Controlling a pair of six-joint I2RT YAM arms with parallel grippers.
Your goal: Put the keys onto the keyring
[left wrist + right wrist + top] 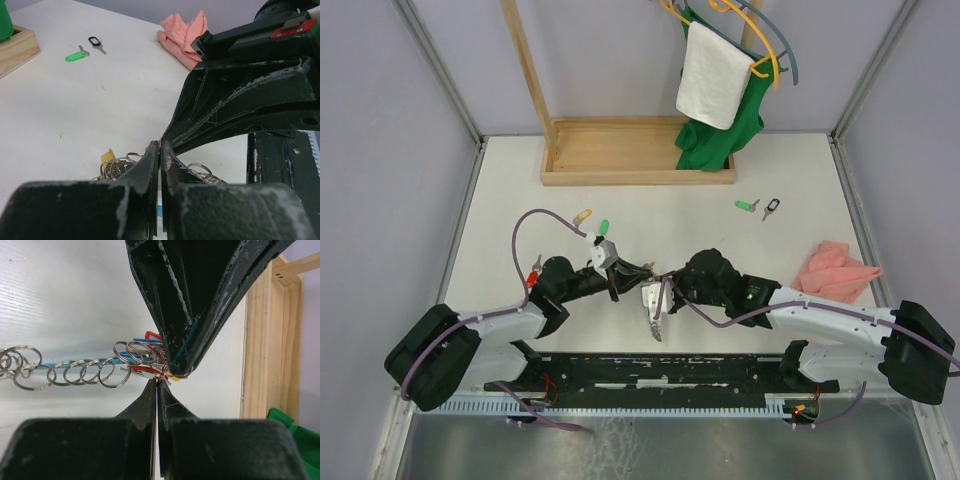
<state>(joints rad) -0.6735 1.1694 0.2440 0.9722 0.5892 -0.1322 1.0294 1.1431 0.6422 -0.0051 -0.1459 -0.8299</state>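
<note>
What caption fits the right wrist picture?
The right gripper and left gripper, jaws shut, meet tip to tip at the keyring strung with silver rings.

We see the keyring (145, 352) at bench centre, grey coil on a light-blue tube, tags bunched. At two o'clock lie the green-tagged key (747, 206) and the black-tagged key (773, 208).

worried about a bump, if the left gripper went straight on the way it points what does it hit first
The right gripper, most likely: its tips sit right against those of the left gripper, with the keyring bunched beside them.
</note>
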